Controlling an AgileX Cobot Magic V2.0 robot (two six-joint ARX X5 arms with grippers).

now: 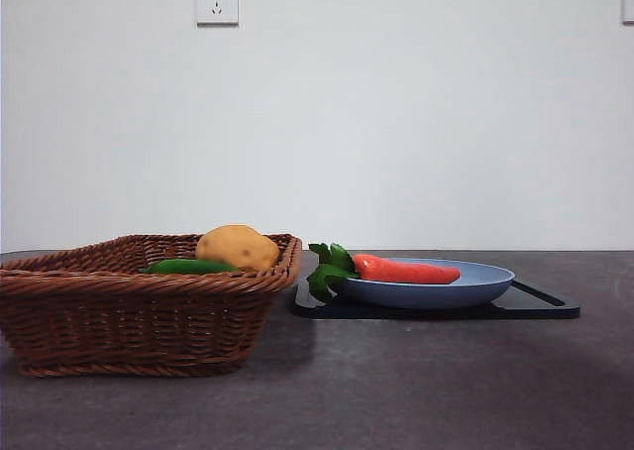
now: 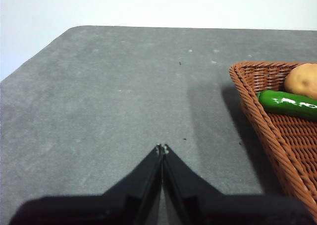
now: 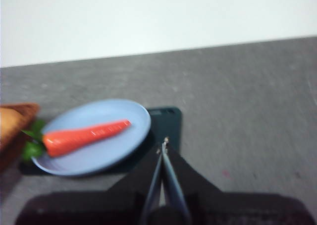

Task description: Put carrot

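The orange-red carrot (image 1: 408, 270) with a green leafy top lies on a blue plate (image 1: 466, 289) in the front view, its leaves hanging over the plate's left rim. The right wrist view shows the carrot (image 3: 84, 136) on the plate (image 3: 99, 158) too. My right gripper (image 3: 164, 144) is shut and empty, above the table beside the plate. My left gripper (image 2: 162, 149) is shut and empty over bare table, apart from the wicker basket (image 2: 267, 131). Neither gripper shows in the front view.
The brown wicker basket (image 1: 119, 311) at the left holds a yellow-brown potato (image 1: 237, 247) and a long green vegetable (image 1: 188, 267). The plate rests on a black tray (image 1: 535, 306). A white wall stands behind the grey table.
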